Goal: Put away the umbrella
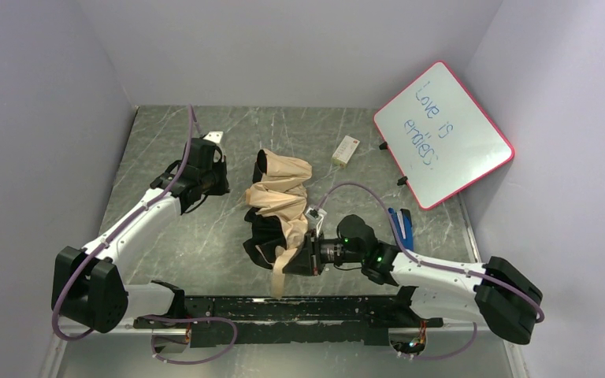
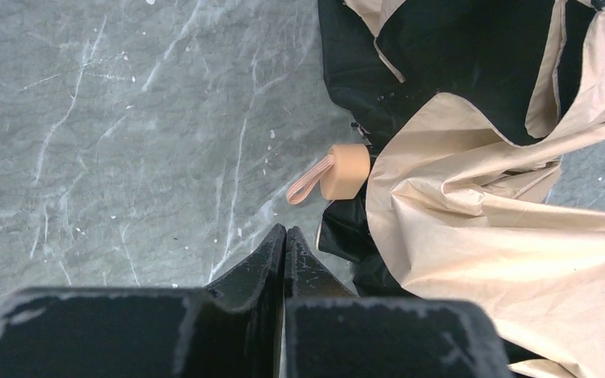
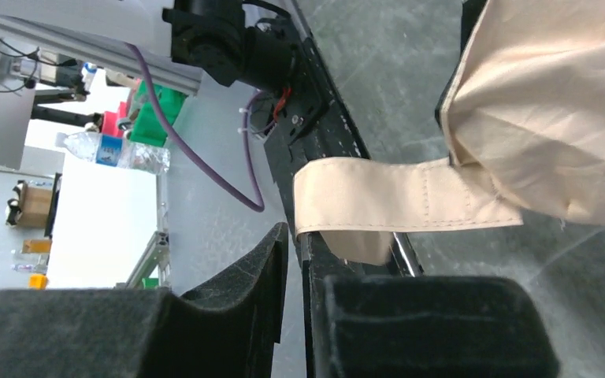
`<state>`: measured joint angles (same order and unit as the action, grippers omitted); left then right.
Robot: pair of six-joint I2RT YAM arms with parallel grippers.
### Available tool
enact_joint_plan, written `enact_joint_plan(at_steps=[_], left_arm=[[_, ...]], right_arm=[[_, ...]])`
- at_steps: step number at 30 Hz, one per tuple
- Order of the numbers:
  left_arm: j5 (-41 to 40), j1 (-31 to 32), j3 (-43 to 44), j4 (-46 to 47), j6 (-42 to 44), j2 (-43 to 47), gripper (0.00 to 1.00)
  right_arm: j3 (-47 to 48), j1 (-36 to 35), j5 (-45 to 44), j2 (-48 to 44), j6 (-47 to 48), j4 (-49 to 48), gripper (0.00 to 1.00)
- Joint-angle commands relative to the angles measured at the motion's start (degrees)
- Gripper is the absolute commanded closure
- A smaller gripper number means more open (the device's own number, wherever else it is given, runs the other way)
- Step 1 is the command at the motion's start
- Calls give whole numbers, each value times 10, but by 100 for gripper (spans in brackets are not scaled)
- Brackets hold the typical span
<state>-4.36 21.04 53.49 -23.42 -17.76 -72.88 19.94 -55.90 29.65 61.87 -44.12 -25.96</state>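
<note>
The umbrella (image 1: 280,209) lies crumpled mid-table, tan fabric outside, black inside. In the left wrist view its short tan handle (image 2: 345,171) with a small loop pokes from the fabric (image 2: 504,236). My left gripper (image 2: 285,232) sits just short of the handle, shut and empty; from above the left gripper (image 1: 219,172) is left of the canopy. The right gripper (image 1: 307,253) is at the umbrella's near end. Its jaws (image 3: 293,236) stand almost together with a thin slit. The tan strap (image 3: 394,206) runs on past their tips; whether it is pinched does not show.
A pink-framed whiteboard (image 1: 443,134) leans at the back right. A small blue object (image 1: 402,228) lies beside the right arm, and a small white and yellow item (image 1: 347,150) sits right of the umbrella's far end. The black rail (image 1: 283,311) runs along the near edge.
</note>
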Motion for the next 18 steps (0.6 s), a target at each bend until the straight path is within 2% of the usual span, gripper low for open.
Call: enact_joint_plan(at_steps=[1,5,7,9,13,18], left_arm=[[19,-6,-6,10,5,-1,95],[21,-6,-7,11,4,-3,95],[23,-6,-7,12,3,-5,95],[27,-6,-5,12,3,-8,95],[25,-6,-4,9,6,-10,95],[22,-6,-7,10,7,-9,95]], right_arm=[[-4,-5,-32,-33,-6,97,84],[-9,-4,-200,-49,-16,227,80],[-13,-4,-247,-40,-12,242,74],[-10,-4,-275,-25,-10,249,68],[9,-5,-302,-7,-8,278,61],[23,-5,-366,-49,-7,339,54]])
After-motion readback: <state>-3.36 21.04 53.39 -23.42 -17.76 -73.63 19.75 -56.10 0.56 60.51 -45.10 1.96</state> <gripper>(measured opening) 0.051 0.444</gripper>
